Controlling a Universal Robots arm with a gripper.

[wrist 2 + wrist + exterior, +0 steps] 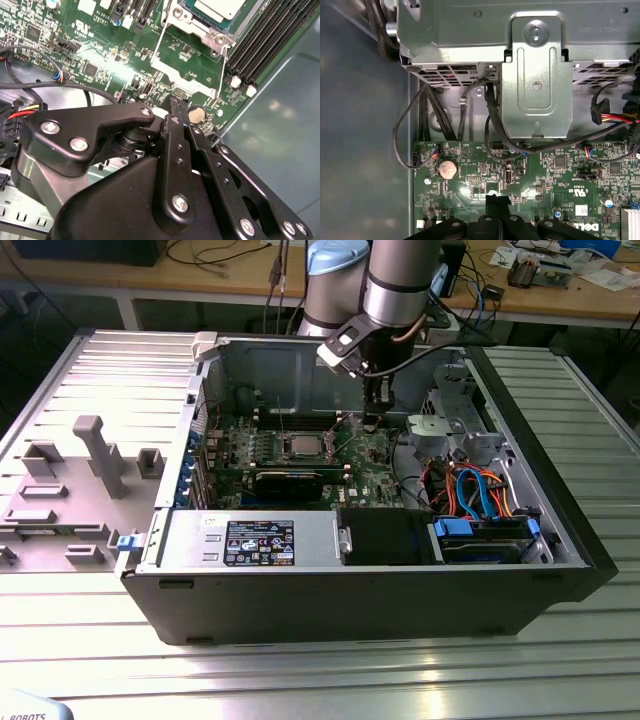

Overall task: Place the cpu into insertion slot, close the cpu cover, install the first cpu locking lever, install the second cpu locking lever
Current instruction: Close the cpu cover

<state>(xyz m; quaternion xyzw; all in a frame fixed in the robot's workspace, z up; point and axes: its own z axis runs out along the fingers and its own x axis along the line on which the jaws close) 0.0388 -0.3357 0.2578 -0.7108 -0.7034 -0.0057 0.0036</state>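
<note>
Already the cpu (303, 445) sits flat in the insertion slot (216, 38) on the green board (560, 180), silver top up, so placing looks done. Just beside the socket, low over the board near a coin battery (447, 169), the end effector (176, 105) hangs with fingers pressed together on nothing, probably to offer a slim tip for nudging the thin wire levers (222, 70).
</note>
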